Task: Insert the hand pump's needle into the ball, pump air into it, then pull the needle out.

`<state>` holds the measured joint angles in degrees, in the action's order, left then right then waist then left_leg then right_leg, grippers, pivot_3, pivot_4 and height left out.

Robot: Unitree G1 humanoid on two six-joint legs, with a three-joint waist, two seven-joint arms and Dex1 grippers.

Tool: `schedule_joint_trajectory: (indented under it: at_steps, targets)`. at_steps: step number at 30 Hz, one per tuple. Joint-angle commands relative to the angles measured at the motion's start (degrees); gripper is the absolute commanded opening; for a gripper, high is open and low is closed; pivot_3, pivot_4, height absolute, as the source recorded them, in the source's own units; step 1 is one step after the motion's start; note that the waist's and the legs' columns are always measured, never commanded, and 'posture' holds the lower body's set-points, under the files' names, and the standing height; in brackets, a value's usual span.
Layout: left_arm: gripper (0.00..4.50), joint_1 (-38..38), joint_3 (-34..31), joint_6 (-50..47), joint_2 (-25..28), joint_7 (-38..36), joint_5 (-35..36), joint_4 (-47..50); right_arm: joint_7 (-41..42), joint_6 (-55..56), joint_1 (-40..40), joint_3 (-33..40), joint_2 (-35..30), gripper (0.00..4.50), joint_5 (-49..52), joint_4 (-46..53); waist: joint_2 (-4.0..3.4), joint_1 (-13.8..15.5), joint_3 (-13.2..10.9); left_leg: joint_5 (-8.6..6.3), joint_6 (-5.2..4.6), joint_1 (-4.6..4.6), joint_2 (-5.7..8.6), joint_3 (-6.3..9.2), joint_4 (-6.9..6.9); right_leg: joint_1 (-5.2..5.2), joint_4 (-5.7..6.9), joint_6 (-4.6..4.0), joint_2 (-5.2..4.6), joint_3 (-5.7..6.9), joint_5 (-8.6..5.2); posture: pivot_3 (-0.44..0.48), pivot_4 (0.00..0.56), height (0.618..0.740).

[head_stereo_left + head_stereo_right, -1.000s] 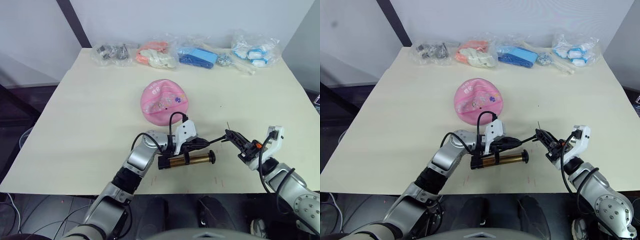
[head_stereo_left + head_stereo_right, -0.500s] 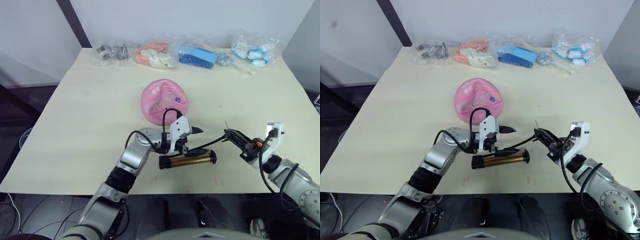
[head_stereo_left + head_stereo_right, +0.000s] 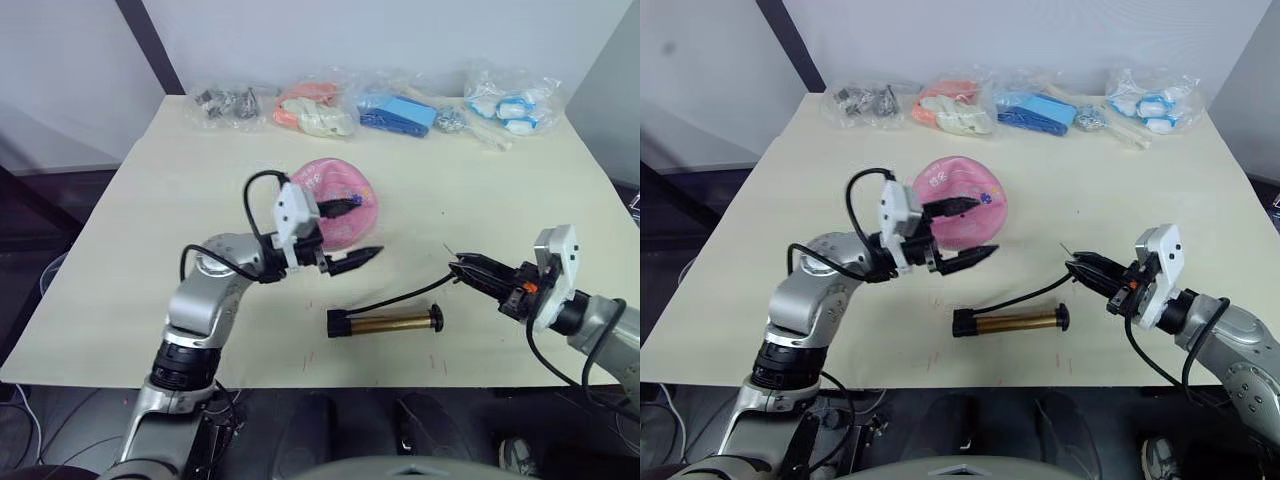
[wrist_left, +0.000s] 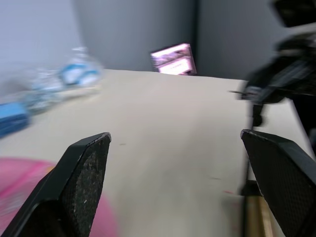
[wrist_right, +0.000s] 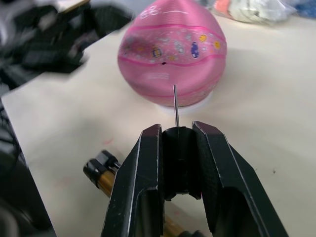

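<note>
A: How much free room is on the worktop point(image 3: 180, 200)?

B: Plenty. Its left third and right side lie bare out to the edges, in the head views. The things of the task sit in the middle and lower middle of the frame. The near edge runs along the bottom, and the hand pump point(image 3: 386, 322) lies just inside it, barrel parallel to that edge, resting flat with no tool on the barrel.

A: And the ball point(image 3: 340, 200)?

B: Centre of the frame, slightly above the middle, resting on the worktop and well clear of every edge. The left tool point(image 3: 352, 232) hangs just in front of it, its fingers spread wide and holding nothing.

A: The right tool point(image 3: 472, 271)?

B: Lower right of the frame, above the worktop near the front edge. Its fingers are closed on the needle end of the pump's black hose point(image 3: 405, 294), which curves back to the barrel. In the right wrist view the needle point(image 5: 176, 104) sticks out between the fingers, pointing toward the ball but apart from it.

A: Any containers?

B: Four clear bags line the far edge, at the top of the frame: one with dark metal bits point(image 3: 222, 103), one with orange and pale items point(image 3: 312, 110), one with blue parts point(image 3: 398, 111), one with blue-and-white pieces point(image 3: 508, 102).
</note>
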<state>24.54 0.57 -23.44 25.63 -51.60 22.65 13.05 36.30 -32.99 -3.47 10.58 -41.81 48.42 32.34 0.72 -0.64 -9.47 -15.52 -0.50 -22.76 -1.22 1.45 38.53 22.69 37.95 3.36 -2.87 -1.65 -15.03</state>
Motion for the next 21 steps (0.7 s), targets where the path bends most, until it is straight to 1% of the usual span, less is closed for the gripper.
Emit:
schedule_joint_trajectory:
  at_steps: [1, 5, 9, 15, 21]
  targets:
    - [4.48, 2.4, -4.7, -1.1, 0.1, 7.2, -0.3, -0.5, 3.4, 4.9, 1.8, 0.2, 0.1, 0.39, -4.3, -0.8, 0.02, 0.0, 0.0, 0.00, 0.00, 0.00, 0.00, 0.00, 0.00, 0.00, 0.01, 0.00, 0.00, 0.00, 0.00, 0.000, 0.150, 0.738]
    - [4.48, 4.8, -7.0, -2.0, 0.1, 13.8, -2.4, -3.9, 6.2, 10.3, 3.5, -0.7, 1.3, 0.39, -9.4, -2.8, 0.02, 0.0, 0.0, 0.00, 0.00, 0.00, 0.02, 0.00, 0.01, -0.01, 0.00, 0.00, 0.00, 0.00, 0.00, 0.000, 0.150, 0.738]
    - [4.48, 7.2, -6.8, -2.7, 0.7, 16.1, -3.3, -7.0, 8.5, 15.2, 4.2, -1.4, 2.8, 0.39, -13.1, -4.3, 0.03, 0.1, 0.0, 0.00, 0.01, -0.02, 0.02, 0.02, 0.01, 0.00, 0.00, 0.00, -0.01, 0.03, 0.00, 0.000, 0.150, 0.738]
    - [4.48, 11.0, -4.6, -3.7, 4.0, 14.5, -5.7, -13.2, 10.6, 23.0, 5.0, -1.9, 6.3, 0.39, -17.2, -5.8, 0.03, 0.0, 0.0, 0.01, 0.02, -0.01, 0.02, 0.03, 0.01, 0.00, 0.03, -0.01, -0.01, 0.05, 0.01, 0.000, 0.150, 0.738]
    - [4.48, 14.5, -2.7, -4.9, 6.3, 12.8, -7.6, -18.6, 11.6, 25.6, 4.0, -2.3, 7.9, 0.39, -18.3, -5.7, 0.03, 0.0, 0.0, 0.01, 0.03, -0.01, 0.03, 0.03, 0.01, 0.00, 0.03, -0.01, -0.01, 0.05, 0.01, 0.000, 0.150, 0.738]
